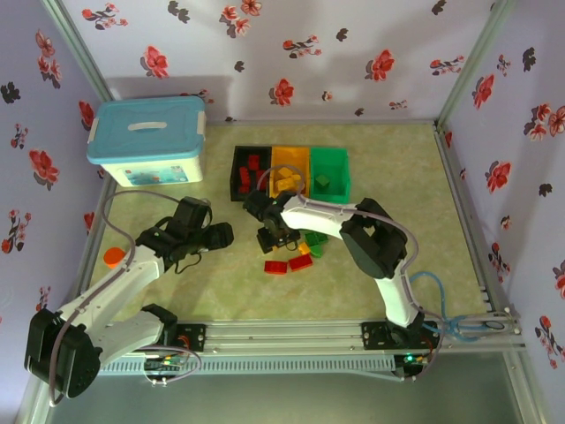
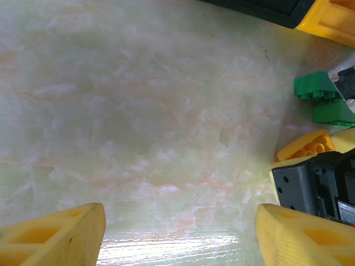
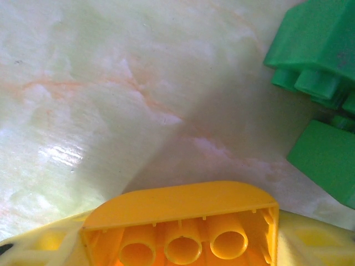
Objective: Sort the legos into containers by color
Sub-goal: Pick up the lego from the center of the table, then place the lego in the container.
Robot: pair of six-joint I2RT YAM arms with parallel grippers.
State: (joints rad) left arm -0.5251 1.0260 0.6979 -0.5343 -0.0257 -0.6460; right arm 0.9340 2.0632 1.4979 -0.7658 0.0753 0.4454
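On the table [image 1: 406, 203], along its far side, three containers in a touching row: black bin [image 1: 237, 177], orange-yellow bin [image 1: 290, 150], green bin [image 1: 337, 166]. In the black one, red legos [image 1: 250, 166]; in the orange-yellow one, orange-yellow legos [image 1: 284, 181]; in the green one, a single green lego [image 1: 324, 184]. Left of the row and well apart from it, a white storage box [image 1: 150, 172] with a light-blue lid [image 1: 146, 132]. Just in front of the bins, a small loose cluster: two red bricks [image 1: 275, 266] side by side nearest the arms, with orange-yellow and green pieces [image 1: 314, 242] just behind them. Right arm [image 1: 380, 247] stretched leftward over that cluster, right jaws closed on an orange-yellow brick [image 3: 183, 213], pale yellow fingers [image 3: 319, 244] against its two ends, hollow underside with three round tubes turned toward the wrist camera; lifted or resting on the table, impossible to tell. Near it in the right wrist view, two green bricks [image 3: 316, 50], apart from the held piece. Left arm [image 1: 115, 291] reaching in from the left, left jaws wide and holding nothing, yellow fingers [image 2: 55, 235] on either side of bare marbled table, beside the right arm's black housing [image 2: 308, 188]. At the table's left edge, near the left arm, a small round orange thing [image 1: 114, 257].
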